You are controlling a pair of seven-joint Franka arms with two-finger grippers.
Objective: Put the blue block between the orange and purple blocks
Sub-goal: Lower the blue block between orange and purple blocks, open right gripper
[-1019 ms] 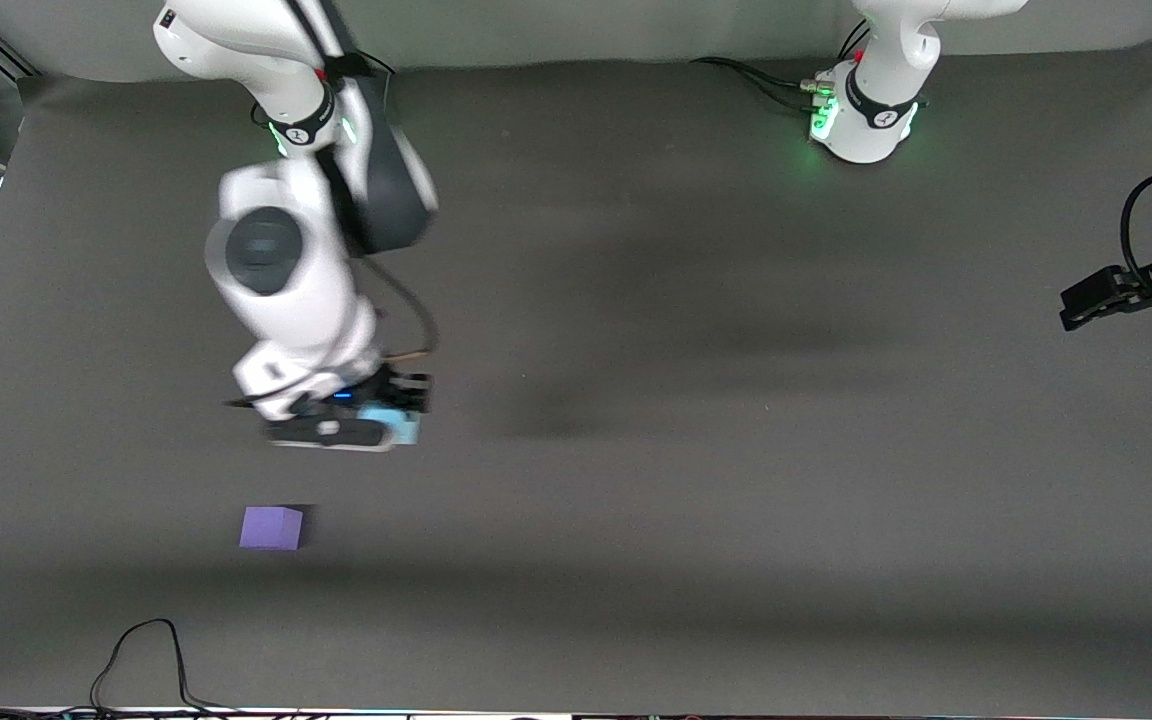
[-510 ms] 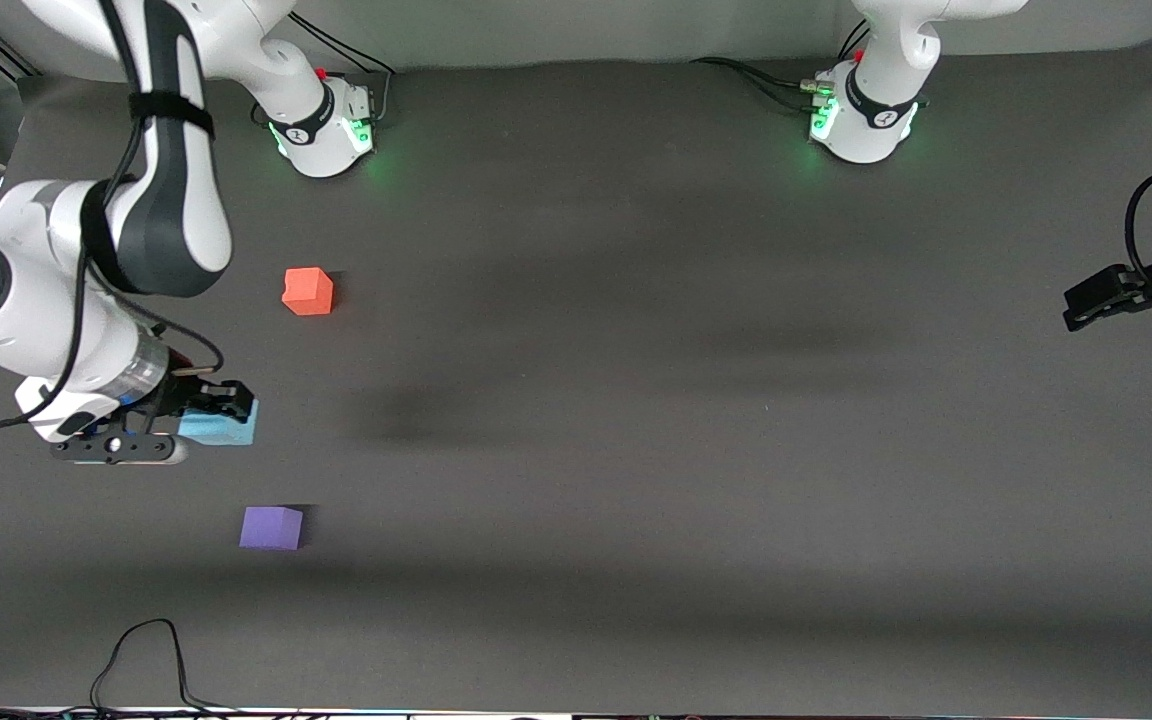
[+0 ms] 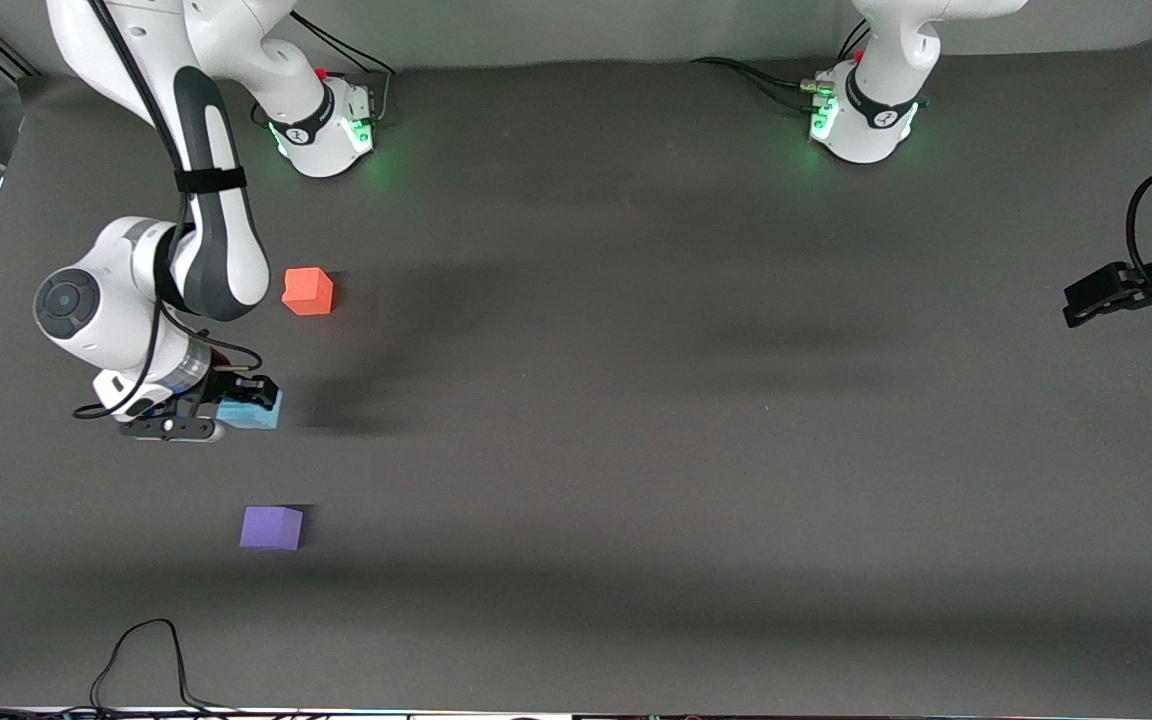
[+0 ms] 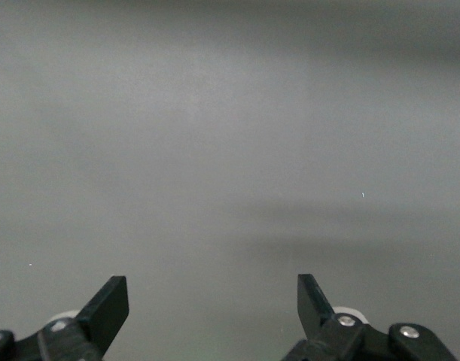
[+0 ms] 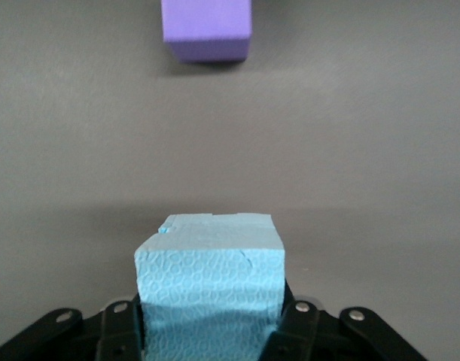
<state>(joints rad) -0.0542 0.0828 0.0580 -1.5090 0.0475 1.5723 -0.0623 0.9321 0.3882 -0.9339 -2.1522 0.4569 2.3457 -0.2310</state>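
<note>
My right gripper [image 3: 244,403] is shut on the light blue block [image 3: 254,411], holding it over the table between the orange block [image 3: 307,291] and the purple block [image 3: 271,527]. In the right wrist view the blue block [image 5: 209,282] sits between the fingers and the purple block [image 5: 206,28] lies on the table ahead. My left gripper [image 3: 1086,303] is open and empty, waiting at the left arm's end of the table; its view shows only bare table past its fingertips [image 4: 109,304].
The table is a dark grey mat [image 3: 636,420]. A black cable [image 3: 146,660] loops at the table edge nearest the front camera, nearer than the purple block. The two arm bases [image 3: 326,120] stand along the edge farthest from the front camera.
My right arm swung with the blue block toward the right arm's end, uncovering the orange block, then came back partway to between the two blocks. The left arm has not moved.
</note>
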